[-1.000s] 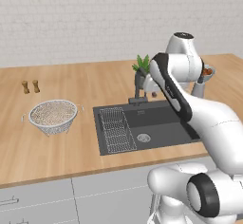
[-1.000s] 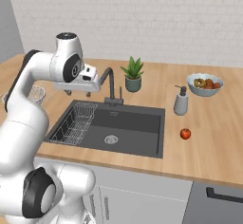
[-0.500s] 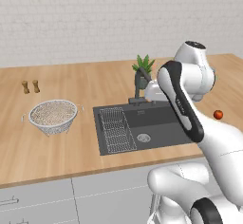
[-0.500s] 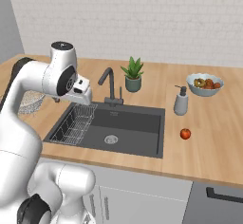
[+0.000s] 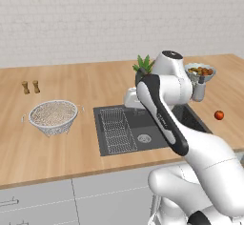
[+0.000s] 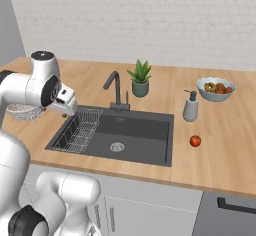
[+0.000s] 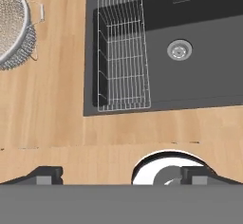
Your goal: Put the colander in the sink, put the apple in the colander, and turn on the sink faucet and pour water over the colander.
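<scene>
The colander (image 5: 52, 117), a round silvery mesh bowl, stands on the wooden counter left of the sink (image 5: 157, 119); it also sits in the hand view's top left corner (image 7: 14, 28). My gripper (image 7: 122, 176) is open with nothing between its fingertips (image 7: 45, 175). It hangs above the counter by the sink's left front, well apart from the colander. In the left base view the hand (image 5: 130, 98) hovers over the sink's back left rim. The small red apple (image 6: 195, 140) lies on the counter right of the sink. The sink faucet (image 6: 116, 87) rises behind the basin.
A rectangular wire rack (image 7: 122, 52) fills the sink's left part, beside the round drain (image 7: 179, 50). A potted plant (image 6: 140, 78), a soap dispenser (image 6: 190, 106) and a fruit bowl (image 6: 216, 88) stand behind and right of the sink. Two small shakers (image 5: 30, 86) stand far left.
The arm has swung left, from near the faucet to above the sink's left edge. The jaws have spread a little wider.
</scene>
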Tool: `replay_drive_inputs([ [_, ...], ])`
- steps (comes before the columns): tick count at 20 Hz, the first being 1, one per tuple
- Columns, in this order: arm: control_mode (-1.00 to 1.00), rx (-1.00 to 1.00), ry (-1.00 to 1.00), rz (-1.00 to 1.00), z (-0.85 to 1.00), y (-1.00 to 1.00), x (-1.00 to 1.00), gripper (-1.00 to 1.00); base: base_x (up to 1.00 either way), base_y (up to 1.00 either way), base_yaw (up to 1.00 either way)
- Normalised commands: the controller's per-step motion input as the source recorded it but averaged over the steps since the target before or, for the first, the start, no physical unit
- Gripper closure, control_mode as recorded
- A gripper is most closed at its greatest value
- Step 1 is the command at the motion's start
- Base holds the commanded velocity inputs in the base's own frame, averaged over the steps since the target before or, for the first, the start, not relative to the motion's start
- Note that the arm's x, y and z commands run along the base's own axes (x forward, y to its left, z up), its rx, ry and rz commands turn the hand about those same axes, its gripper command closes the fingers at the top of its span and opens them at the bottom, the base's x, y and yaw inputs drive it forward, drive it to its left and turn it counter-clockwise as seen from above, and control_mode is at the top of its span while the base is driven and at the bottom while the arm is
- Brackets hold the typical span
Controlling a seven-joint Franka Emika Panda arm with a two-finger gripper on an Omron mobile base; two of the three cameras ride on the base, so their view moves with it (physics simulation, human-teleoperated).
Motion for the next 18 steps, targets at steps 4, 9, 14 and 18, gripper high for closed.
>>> replay_drive_inputs([
  [4,-1.00,0.00,0.00,-0.03,-0.10,0.70,0.36,-1.00,0.00,0.00,0.00],
  [9,-1.00,0.00,0.00,0.00,-0.10,0.76,0.44,-1.00,0.00,0.00,0.00],
  [14,-1.00,0.01,0.07,0.00,-0.16,0.70,0.51,-1.00,0.00,0.00,0.00],
  [18,-1.00,0.02,0.05,-0.01,-0.21,0.72,0.39,-1.00,0.00,0.00,0.00],
])
